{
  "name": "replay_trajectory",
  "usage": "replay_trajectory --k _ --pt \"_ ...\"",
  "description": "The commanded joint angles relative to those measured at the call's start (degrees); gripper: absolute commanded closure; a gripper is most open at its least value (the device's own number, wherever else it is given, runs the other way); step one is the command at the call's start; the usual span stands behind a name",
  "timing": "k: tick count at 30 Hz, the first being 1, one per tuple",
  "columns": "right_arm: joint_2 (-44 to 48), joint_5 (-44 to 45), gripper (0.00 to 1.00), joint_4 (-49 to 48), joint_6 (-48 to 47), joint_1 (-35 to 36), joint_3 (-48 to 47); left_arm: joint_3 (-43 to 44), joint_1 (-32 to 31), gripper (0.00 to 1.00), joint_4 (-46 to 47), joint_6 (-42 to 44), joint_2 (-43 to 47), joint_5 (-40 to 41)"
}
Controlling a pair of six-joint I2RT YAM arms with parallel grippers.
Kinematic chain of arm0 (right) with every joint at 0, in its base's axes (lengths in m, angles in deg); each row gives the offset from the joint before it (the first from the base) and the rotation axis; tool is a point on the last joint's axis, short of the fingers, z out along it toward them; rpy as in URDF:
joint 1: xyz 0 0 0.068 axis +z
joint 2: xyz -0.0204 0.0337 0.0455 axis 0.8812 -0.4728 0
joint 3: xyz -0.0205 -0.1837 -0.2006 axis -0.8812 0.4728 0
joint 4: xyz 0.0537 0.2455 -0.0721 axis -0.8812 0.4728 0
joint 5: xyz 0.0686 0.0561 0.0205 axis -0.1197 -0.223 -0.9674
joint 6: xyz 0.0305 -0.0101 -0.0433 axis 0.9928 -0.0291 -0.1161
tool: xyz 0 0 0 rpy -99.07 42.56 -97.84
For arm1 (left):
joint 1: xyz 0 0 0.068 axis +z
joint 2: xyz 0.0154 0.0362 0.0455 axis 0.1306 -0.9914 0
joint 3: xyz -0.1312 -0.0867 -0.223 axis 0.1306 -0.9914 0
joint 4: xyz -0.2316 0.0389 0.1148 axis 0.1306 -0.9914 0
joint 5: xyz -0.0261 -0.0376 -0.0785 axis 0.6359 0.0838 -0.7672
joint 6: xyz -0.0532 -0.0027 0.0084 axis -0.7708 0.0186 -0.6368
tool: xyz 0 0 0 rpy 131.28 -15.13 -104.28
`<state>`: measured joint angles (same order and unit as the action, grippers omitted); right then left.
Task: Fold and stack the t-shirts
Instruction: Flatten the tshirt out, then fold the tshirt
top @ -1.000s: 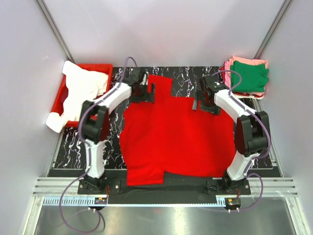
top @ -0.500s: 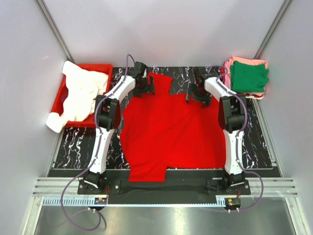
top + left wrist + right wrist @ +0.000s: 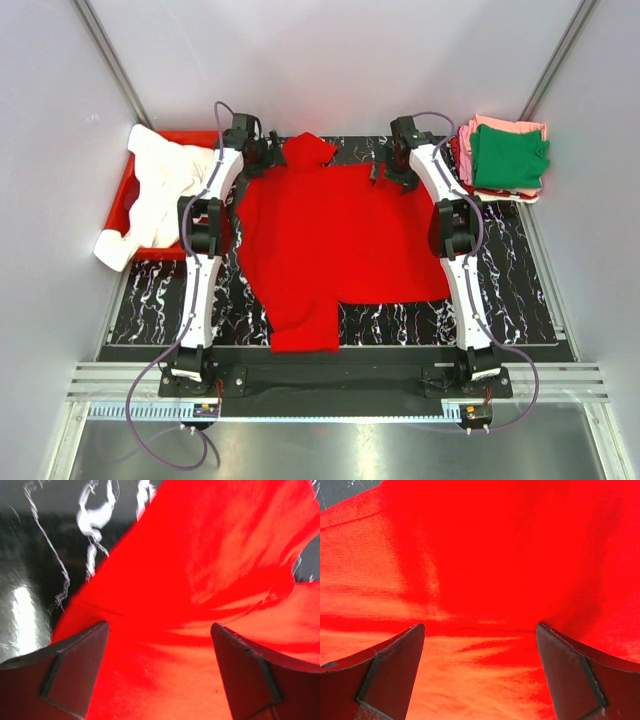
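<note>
A bright red t-shirt (image 3: 340, 235) lies spread over the black marbled mat (image 3: 150, 300); one sleeve (image 3: 305, 150) is bunched at the back and another points toward the near edge. Both arms are stretched out to the shirt's far edge. My left gripper (image 3: 262, 155) is at its back left corner, and the left wrist view shows this gripper (image 3: 159, 625) open, jaws wide over red cloth (image 3: 200, 555). My right gripper (image 3: 385, 170) is at the back right corner; in its wrist view it (image 3: 480, 626) is open too, with the red cloth (image 3: 485, 545) lying under the fingers.
A red plastic bin (image 3: 205, 137) at the back left holds a white t-shirt (image 3: 160, 190) that hangs over its rim. At the back right is a folded stack with a green t-shirt (image 3: 510, 155) on top of pink ones (image 3: 500, 125). Grey walls close in both sides.
Both arms have stretched farther toward the back wall. The red t-shirt slid back with them, and its near hem now lies farther from the front edge.
</note>
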<state>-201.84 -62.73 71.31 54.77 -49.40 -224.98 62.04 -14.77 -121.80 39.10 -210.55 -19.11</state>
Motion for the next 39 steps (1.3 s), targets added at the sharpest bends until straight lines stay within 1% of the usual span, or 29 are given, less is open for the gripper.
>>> replay_trajectory --k 1,4,6,7,8,10,12,14,15,16,17,18,19,20,21,22,23,24,25,26,27,28,29,30,32,33,34,37,39 --pt "-3.28 -2.78 0.0 1.25 2.33 -0.34 -0.47 2.94 -0.11 0.02 6.95 1.26 -1.94 -2.66" --pt "-0.66 -2.34 0.0 0.99 4.27 -0.69 1.19 2.77 -1.25 0.01 10.2 1.96 0.77 -3.11" --pt "1.46 -3.13 0.0 -0.68 4.45 -0.61 3.73 2.16 -2.22 0.01 11.17 2.75 4.99 -3.11" --pt "4.69 -5.13 0.0 -1.73 4.19 -0.69 4.96 1.63 -2.57 0.01 11.0 3.62 6.83 -2.59" --pt "6.55 -6.02 0.0 -3.83 4.01 -0.69 6.2 0.67 -2.84 0.01 10.39 3.81 11.37 -2.06" --pt "12.0 -7.96 0.0 -5.25 3.4 -0.6 8.66 -5.03 -3.19 0.01 9.95 3.9 16.93 -0.21" --pt "15.69 -8.4 0.0 -5.61 3.13 -0.6 9.8 -10.81 -3.28 0.01 7.5 3.9 25.19 1.8" --pt "21.84 -8.23 0.0 -5.08 3.04 -0.6 11.73 -15.05 -3.37 0.01 2.6 4.07 33.34 3.04" --pt "24.38 -7.97 0.0 -5.08 2.96 -0.6 16.01 -17.68 -3.37 0.01 1.0 3.81 36.17 4.09" --pt "29.89 -7.18 0.0 -5.25 3.13 -0.6 19.1 -24.93 -3.37 0.01 -0.24 3.72 39.16 3.58" --pt "33.08 -6.65 0.0 -6.38 2.96 -0.6 22.69 -28.92 -3.45 0.03 -2.16 3.55 44.93 2.61" --pt "36.33 -5.6 0.0 -7.09 3.22 -0.6 31.26 -32.79 -3.72 0.04 -3.31 3.11 47.78 1.21" --pt "43.23 -2.55 0.0 -7.62 4.35 -0.69 36.04 -41.96 -4.07 0.05 -4.2 3.28 50.76 0.59" --pt "46.7 -1.04 0.0 -9.02 5.41 -0.61 45.66 -46.32 -5.29 0.06 -4.99 3.28 56.71 0.5" --pt "50.3 -0.15 0.0 -9.99 6.63 -0.78 50.46 -51.93 -5.91 0.06 -4.91 2.93 59.81 1.19" --pt "57.47 1.86 0.0 -11.04 8.91 -0.78 55.38 -60.86 -6.7 0.07 -4.21 2.41 63.07 1.46" --pt "61.02 2.57 0.0 -12.79 10.15 -0.78 59.95 -65.82 -8.36 0.07 -3.86 1.71 69.1 1.98" --pt "68.02 4.41 0.0 -13.51 12.42 -0.78 68.52 -69.79 -9.16 0.07 -3.68 0.74 72.12 2.69" --pt "71.31 6.08 0.0 -14.04 13.84 -0.87 72.61 -73.57 -10.04 0.08 -3.24 -2.05 75.02 2.52" --pt "74.65 8.1 0.0 -13.96 15.59 -0.96 76.48 -81.61 -11.96 0.11 -2.02 -3.73 80.97 2.43" --pt "77.81 10.55 0.0 -13.95 18.57 -1.22 83.22 -85.26 -13.2 0.15 -1.14 -5.49 84.33 4.26" --pt "83.85 11.28 0.0 -13.95 20.17 -2.26 86.33 -89.3 -14.08 0.17 0.78 -9.25 87.67 4.27" --pt "86.78 11.46 0.0 -14.65 21.57 -2.88 91.93 -94.56 -15.31 0.17 1.07 -11.03 93.1 3.58" --pt "91.77 9.89 0.0 -15.35 23.59 -3.5 94.42 -97.05 -15.84 0.18 1.07 -12.96 95.51 3.22" --pt "95.32 8.82 0.0 -16.24 25.18 -5.26 99.26 -100.4 -18.38 0.19 0.63 -16.92 100.96 3.48" --pt "97.16 8.65 0.0 -15.98 25.89 -5.7 100.07 -103.98 -19.27 0.19 0.11 -19.63 102.63 5.66" --pt "97.62 8.65 0.0 -15.8 25.89 -5.96 100.68 -105.84 -20.58 0.19 0.1 -21.05 106.39 6.46" --pt "97.71 9.09 0.0 -14.22 25.9 -7.19 101.13 -114.28 -25.33 0.19 0.8 -27.18 112.2 7.96" --pt "97.79 9.26 0.0 -13.6 26.07 -7.9 101.04 -117.36 -29.28 0.19 1.77 -30.1 114.07 9.1"
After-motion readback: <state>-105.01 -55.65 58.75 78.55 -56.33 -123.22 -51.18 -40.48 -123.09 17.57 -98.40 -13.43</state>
